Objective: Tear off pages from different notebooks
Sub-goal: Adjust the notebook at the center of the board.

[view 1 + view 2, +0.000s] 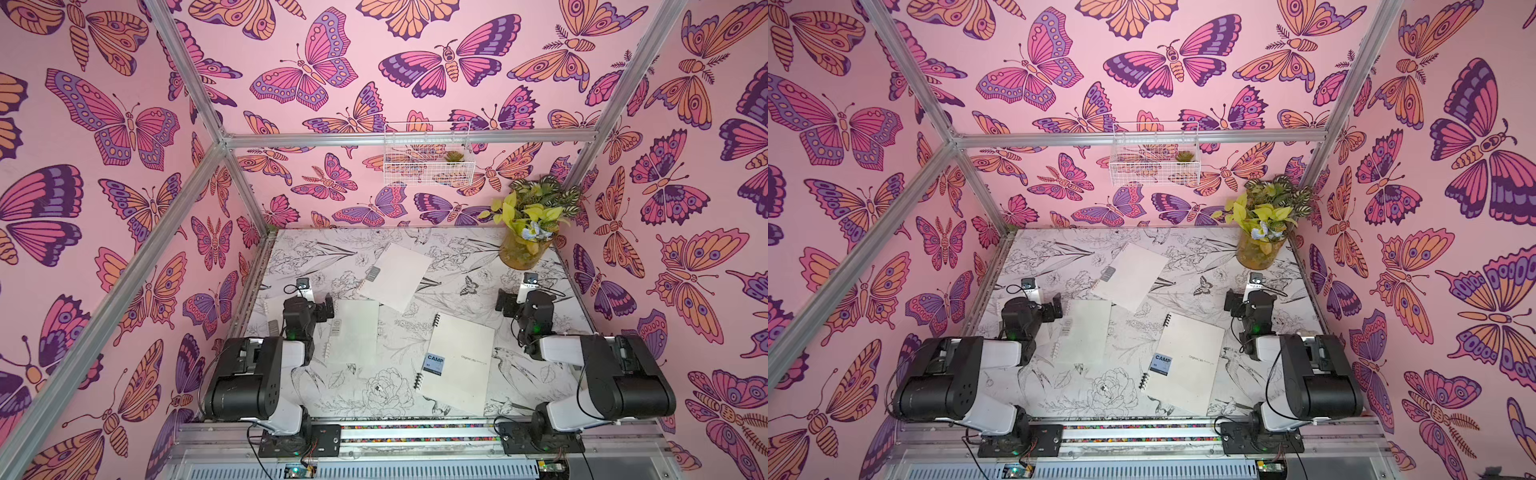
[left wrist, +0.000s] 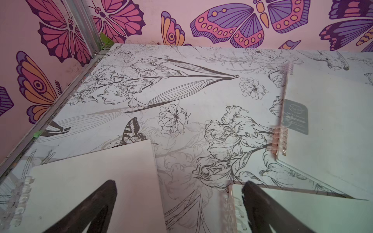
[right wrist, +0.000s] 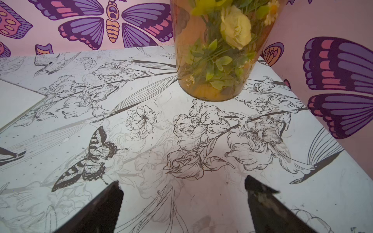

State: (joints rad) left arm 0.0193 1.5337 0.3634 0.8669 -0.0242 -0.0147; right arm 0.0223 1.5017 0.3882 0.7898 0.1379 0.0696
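Nearest, right of centre, lies the CAMP notebook [image 1: 459, 368] with black coils. Its blue label [image 1: 435, 362] reads "CAMP" in dark letters; the thin grey line printed on its cover is too small to read. All covers look closed, so the pages are inside and none is torn off yet. Farther, on the left, the left gripper [image 2: 179, 187] hangs with jaws wide and empty, between the left notebook [image 2: 84, 181] and the middle notebook [image 1: 355, 332]. On the right, the right gripper [image 3: 183, 183] is also wide and empty, above the bare table [image 3: 201, 201]. The notebooks lie loose, so I think a pull on a page without the other arm pressing the cover would drag the whole book, or tear the sheet crooked at the coil holes. The far notebook [image 1: 397, 276] almost touches the middle one and could be pushed. The writing on its grey label [image 2: 296, 117] is too blurred to read. At the far right stands the flower vase [image 1: 525, 249]; a long reach of the right arm could tip it.
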